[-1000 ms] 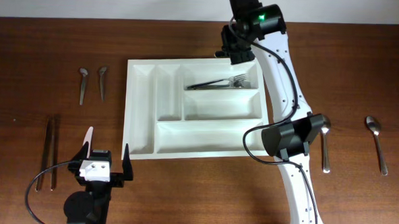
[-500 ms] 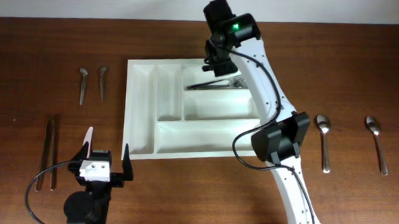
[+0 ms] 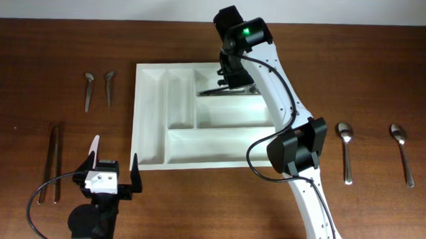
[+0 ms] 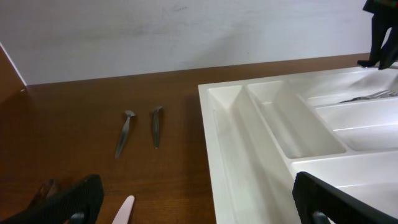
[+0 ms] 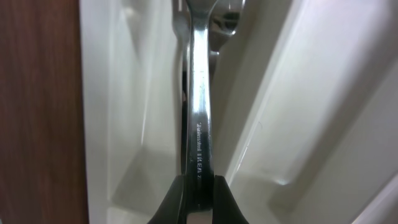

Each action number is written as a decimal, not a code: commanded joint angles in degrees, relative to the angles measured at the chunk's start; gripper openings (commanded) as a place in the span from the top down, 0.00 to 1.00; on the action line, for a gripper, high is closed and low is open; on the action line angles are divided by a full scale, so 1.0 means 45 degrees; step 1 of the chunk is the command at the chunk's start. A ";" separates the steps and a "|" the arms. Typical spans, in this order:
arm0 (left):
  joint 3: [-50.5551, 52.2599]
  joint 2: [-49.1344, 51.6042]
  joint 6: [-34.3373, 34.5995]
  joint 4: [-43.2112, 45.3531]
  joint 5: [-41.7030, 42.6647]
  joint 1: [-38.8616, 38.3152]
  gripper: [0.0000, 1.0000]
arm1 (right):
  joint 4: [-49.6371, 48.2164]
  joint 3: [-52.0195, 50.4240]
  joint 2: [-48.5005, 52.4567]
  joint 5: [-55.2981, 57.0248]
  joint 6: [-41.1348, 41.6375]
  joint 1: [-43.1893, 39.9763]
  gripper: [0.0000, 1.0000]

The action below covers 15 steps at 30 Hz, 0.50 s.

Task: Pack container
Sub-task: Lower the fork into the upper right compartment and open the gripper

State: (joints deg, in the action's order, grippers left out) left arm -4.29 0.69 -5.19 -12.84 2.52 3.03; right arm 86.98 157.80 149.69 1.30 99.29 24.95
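The container point(image 3: 197, 144) lies flat in the middle of the surface point(image 3: 359, 75), its long sides running left to right, with bare wood all round it. There is a wide strip at either end and a narrower one behind, toward the pale wall point(image 4: 186, 31).

The left end effector point(image 3: 113, 160) hangs just off the near left corner, its jaws spread wide and nothing between them. The right end effector point(image 3: 228, 75) reaches over the far rim and sits above the rearmost long compartment, where forks point(image 3: 213, 92) lie lengthwise.

From above I cannot see what that end effector has. The right wrist view settles it: the fingers point(image 5: 173, 202) are pinched shut on the handle of a steel utensil point(image 5: 199, 124), which hangs over the white trough between its walls. I cannot tell what kind of utensil it is.

The left wrist view gives the low angle — the near rim stands clearly above the wood, and two small spoons point(image 4: 124, 134) lie well clear of it to the left.

Only the overhead shows the rest: two larger spoons point(image 3: 346, 150) well out to the right, and two long dark sticks point(image 3: 52, 163) near the left edge.
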 commanded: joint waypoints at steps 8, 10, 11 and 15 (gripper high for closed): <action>0.0078 -0.0087 -0.0204 0.0005 -0.0136 0.0019 0.01 | -0.1010 -0.0437 -0.0243 0.0296 0.0636 0.0393 0.91; 0.0078 -0.0087 -0.0204 0.0005 -0.0136 0.0019 0.01 | -0.1039 -0.0447 -0.0243 0.0306 0.0680 0.0393 0.91; 0.0078 -0.0087 -0.0204 0.0005 -0.0136 0.0019 0.01 | -0.1049 -0.0447 -0.0243 0.0301 0.0724 0.0384 0.91; 0.0078 -0.0087 -0.0204 0.0005 -0.0136 0.0019 0.01 | -0.1064 -0.0447 -0.0238 0.0452 0.0724 0.0369 0.91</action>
State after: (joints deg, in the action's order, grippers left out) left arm -4.29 0.69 -5.17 -12.84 2.50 3.03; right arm 82.26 156.35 149.69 1.39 101.84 26.35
